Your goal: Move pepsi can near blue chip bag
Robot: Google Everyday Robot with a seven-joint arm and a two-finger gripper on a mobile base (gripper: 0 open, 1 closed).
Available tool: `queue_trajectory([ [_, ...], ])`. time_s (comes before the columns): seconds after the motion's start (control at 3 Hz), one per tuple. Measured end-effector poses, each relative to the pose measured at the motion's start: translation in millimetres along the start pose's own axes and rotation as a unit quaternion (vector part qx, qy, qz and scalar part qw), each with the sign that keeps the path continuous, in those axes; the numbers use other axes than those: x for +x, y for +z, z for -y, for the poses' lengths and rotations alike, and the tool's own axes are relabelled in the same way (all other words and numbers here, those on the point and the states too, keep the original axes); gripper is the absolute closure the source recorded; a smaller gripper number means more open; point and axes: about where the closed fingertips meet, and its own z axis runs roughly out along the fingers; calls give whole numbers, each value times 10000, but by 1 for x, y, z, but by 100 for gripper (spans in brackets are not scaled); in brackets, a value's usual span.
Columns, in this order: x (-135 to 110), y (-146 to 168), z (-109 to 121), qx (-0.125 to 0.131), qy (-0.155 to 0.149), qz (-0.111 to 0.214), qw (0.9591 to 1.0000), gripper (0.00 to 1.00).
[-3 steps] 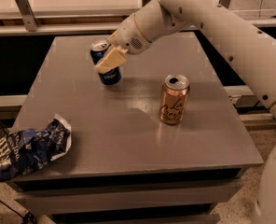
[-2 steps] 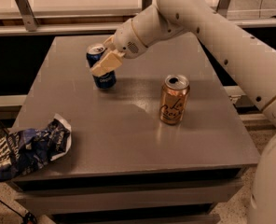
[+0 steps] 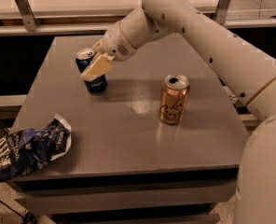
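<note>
The pepsi can (image 3: 95,81) is dark blue with a silver top and stands at the table's back left, tilted a little. My gripper (image 3: 94,68) is shut on the pepsi can, with a beige finger (image 3: 97,66) across its front. The blue chip bag (image 3: 24,147) lies crumpled at the table's front left corner, hanging over the edge. The can is well behind the bag and apart from it.
An orange-gold can (image 3: 173,99) with an open top stands right of centre on the grey table (image 3: 128,139). My white arm (image 3: 208,36) reaches in from the right over the table's back. A railing and a pale counter run behind the table.
The gripper and the pepsi can have shifted left and slightly toward the front of the table. The orange-gold can and the chip bag have not moved.
</note>
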Motion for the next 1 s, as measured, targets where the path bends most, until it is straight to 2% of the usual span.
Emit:
queue_trajectory([
  [0.33, -5, 11, -3, -201, -89, 155, 9996, 100],
  [0.67, -20, 23, -14, -509, -280, 678, 9960, 100],
  [1.0, -42, 29, -34, -736, -555, 959, 9911, 100],
])
